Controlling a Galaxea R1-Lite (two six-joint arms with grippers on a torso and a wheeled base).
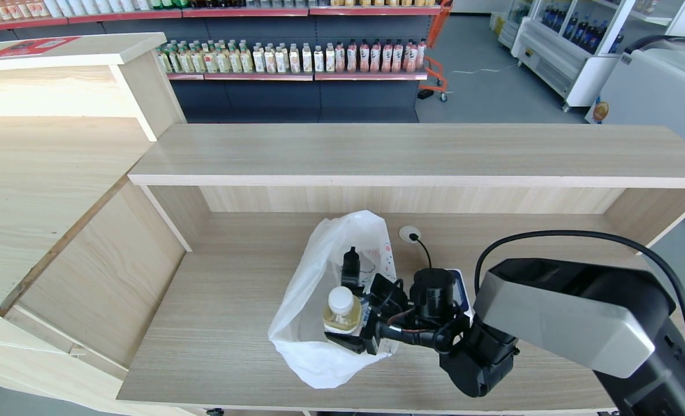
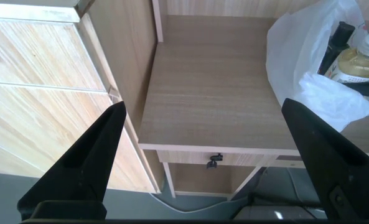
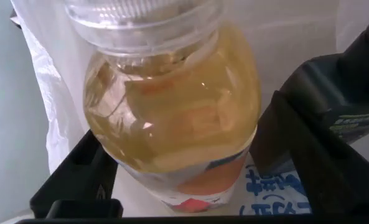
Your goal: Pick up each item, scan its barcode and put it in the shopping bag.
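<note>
— Fingers [image 3: 78, 180] of our right gripper [image 3: 190, 134] have let go of the bottle [image 1: 341, 312] of yellow drink, white cap up.
— Agreed. We see it standing inside the white shopping bag [image 1: 308, 346], which lies open on the wooden counter [image 1: 215, 323].
— And our left gripper [image 2: 204, 106]?
— Its fingers [image 2: 84, 168] are spread wide with nothing between them, in front of the counter's near edge, apart from the bag.
— We also see a dark item [image 3: 349, 106] just beside the bottle; we cannot tell what it is.
</note>
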